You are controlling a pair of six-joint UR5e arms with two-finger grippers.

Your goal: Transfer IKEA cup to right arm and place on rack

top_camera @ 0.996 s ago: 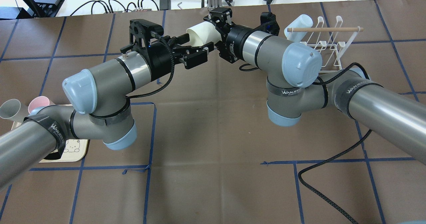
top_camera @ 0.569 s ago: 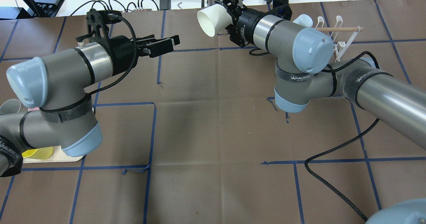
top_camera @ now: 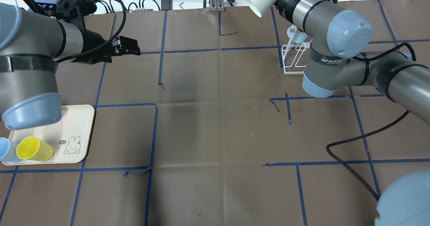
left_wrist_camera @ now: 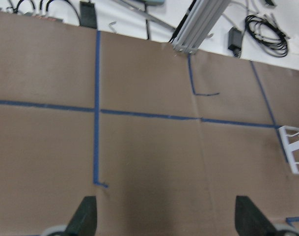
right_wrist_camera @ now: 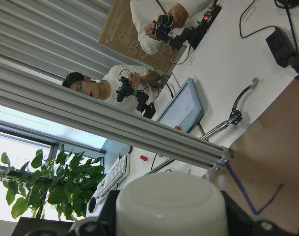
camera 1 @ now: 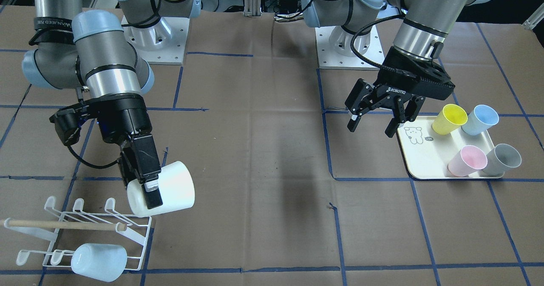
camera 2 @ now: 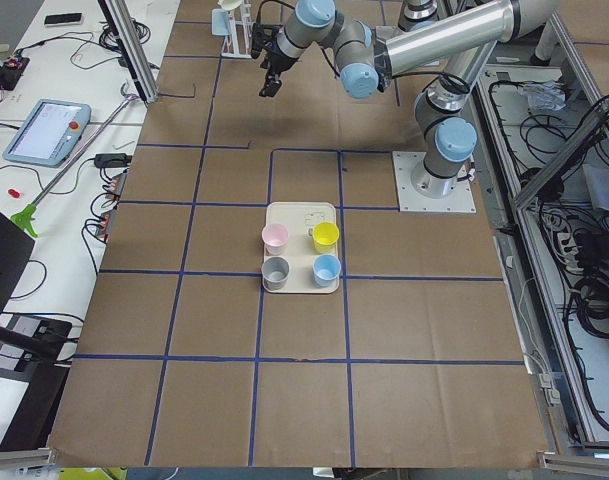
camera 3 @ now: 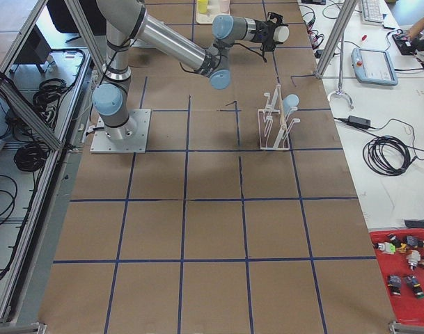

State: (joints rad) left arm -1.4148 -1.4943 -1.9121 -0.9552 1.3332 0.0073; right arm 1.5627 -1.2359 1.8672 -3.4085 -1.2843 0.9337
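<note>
Handover looks complete as things lie: the white cup [camera 1: 176, 188] is clamped in the right gripper [camera 1: 149, 192], one black finger lying across its outer wall and the other hidden from view. The cup is tipped nearly onto its side, mouth turned toward the middle of the table, and hangs in the air clear of the brown surface, well above the rack [camera 1: 135, 236] and off to its side and touching none of its prongs. A wooden dowel [camera 1: 63, 225] lies across the rack, and a pale blue cup [camera 1: 100, 261] lies on its side at its outer edge. Well apart, the left gripper [camera 1: 374, 124] hovers with its jaws spread wide and nothing between them, high above the table and away from the cream tray [camera 1: 425, 162]. On that tray are a yellow cup [camera 1: 450, 119], a blue cup [camera 1: 480, 119], a pink cup [camera 1: 467, 160] and a grey cup [camera 1: 503, 160].
</note>
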